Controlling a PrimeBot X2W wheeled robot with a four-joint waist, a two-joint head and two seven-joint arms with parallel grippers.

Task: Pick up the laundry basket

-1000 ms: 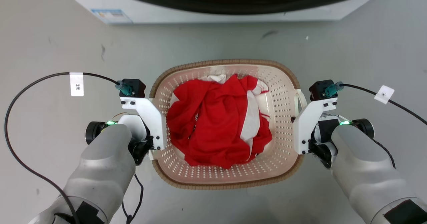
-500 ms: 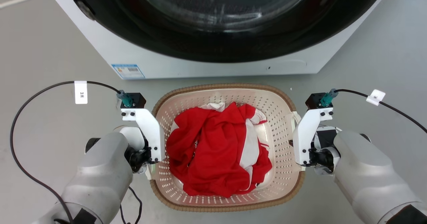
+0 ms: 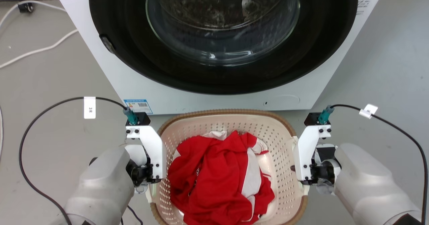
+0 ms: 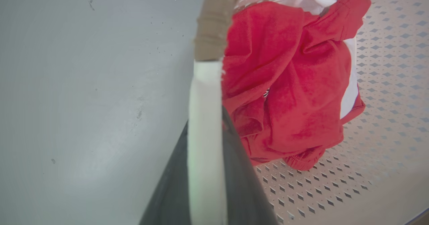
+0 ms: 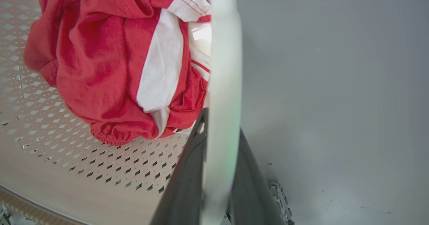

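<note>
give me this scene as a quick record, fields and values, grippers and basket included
left gripper: shut on the laundry basket by its left white handle
right gripper: shut on the right white handle
basket contents: crumpled red and white garment
basket position: between the two arms, just in front of the washing machine
off the floor: yes

The laundry basket [image 3: 228,113] is directly in front of the washing machine [image 3: 207,101], its far rim close to the machine's base, and a bundle of clothing [image 3: 218,174] lies in it. The left gripper [image 4: 205,124] clamps the basket's left edge, the right gripper [image 5: 221,124] its right edge.
</note>
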